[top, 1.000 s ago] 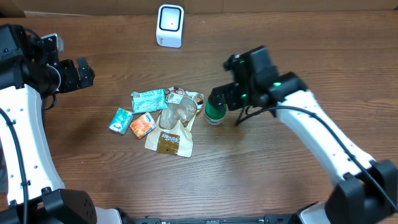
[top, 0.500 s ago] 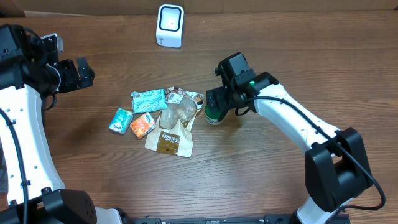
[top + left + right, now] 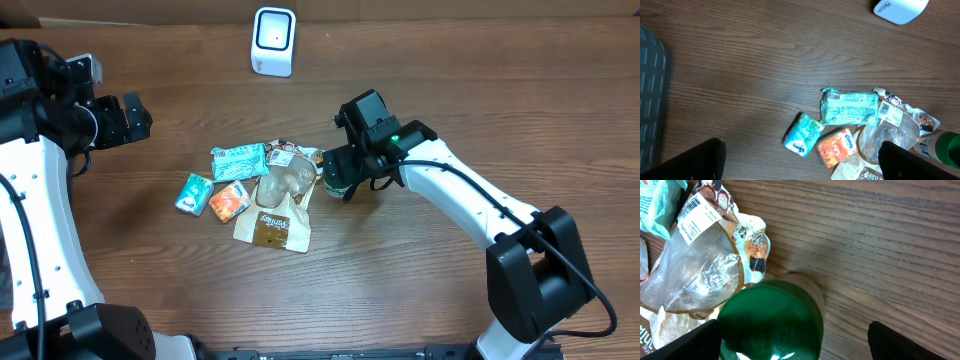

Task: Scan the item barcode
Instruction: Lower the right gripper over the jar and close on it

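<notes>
A bottle with a green cap stands upright at the 3 o'clock edge of a heap of packets in the middle of the wooden table. The cap hides whatever it holds. The right gripper hangs over the bottle, its fingers spread to either side of the cap. Whether they touch it cannot be told.

Touching the bottle at its 9 o'clock lies a crumpled brown pouch with a clear window, its contents hard to make out, with a white barcode label above it. The pouch's print is cut off. At 9 o'clock of the heap are a teal packet with a small barcode, an orange sachet and a blue pack marked Kleenex.

The white scanner stands at 12 o'clock, well apart from the heap. Its lettering is cropped in the left wrist view. The left gripper hovers at 10 o'clock, fingers wide apart and empty
</notes>
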Robot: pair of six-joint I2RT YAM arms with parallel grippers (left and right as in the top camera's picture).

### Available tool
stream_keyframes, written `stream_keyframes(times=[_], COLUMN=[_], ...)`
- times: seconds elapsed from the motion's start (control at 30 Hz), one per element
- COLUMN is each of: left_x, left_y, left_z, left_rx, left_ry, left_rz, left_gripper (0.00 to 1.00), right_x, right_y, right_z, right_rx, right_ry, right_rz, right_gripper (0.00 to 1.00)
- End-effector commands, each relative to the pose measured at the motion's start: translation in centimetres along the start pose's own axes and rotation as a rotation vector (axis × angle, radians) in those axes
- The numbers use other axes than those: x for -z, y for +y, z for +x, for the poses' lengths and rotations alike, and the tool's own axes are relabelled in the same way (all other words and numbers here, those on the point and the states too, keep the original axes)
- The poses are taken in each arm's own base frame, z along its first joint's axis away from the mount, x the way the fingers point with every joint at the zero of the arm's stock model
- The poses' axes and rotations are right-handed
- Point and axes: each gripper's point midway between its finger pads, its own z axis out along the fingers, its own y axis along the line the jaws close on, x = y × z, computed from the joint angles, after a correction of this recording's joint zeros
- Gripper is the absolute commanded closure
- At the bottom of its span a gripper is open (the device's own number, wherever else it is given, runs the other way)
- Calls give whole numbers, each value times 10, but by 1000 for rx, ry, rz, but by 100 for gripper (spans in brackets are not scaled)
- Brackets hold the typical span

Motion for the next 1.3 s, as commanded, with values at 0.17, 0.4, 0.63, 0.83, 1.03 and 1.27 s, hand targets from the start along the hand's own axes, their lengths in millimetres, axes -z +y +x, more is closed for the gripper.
stream_keyframes(times=[0.17, 0.4, 0.63, 0.83, 1.03, 1.27], left_x=[2, 2, 2, 2, 2, 2], left_y=[-2, -2, -2, -2, -2, -2], left_z=[-1, -1, -1, -1, -1, -1], left_rx=[-30, -30, -30, -30, -30, -30], left_ry=[-9, -9, -9, -9, -9, -9], left_rz=[4, 4, 4, 4, 4, 4], left_gripper=[0, 0, 0, 0, 0, 0], right_x=[24, 20, 7, -5, -26, -32], right_y=[10, 22, 18, 19, 25, 11], right_z=[-30, -21, -9, -5, 8, 3], right_rx=[69, 69, 91, 147, 192, 213], right_ry=[-51, -19, 6, 25, 78, 55], right_rz=[-10, -83, -79, -79, -67, 51], right_gripper=[7, 5, 5, 5, 8, 12])
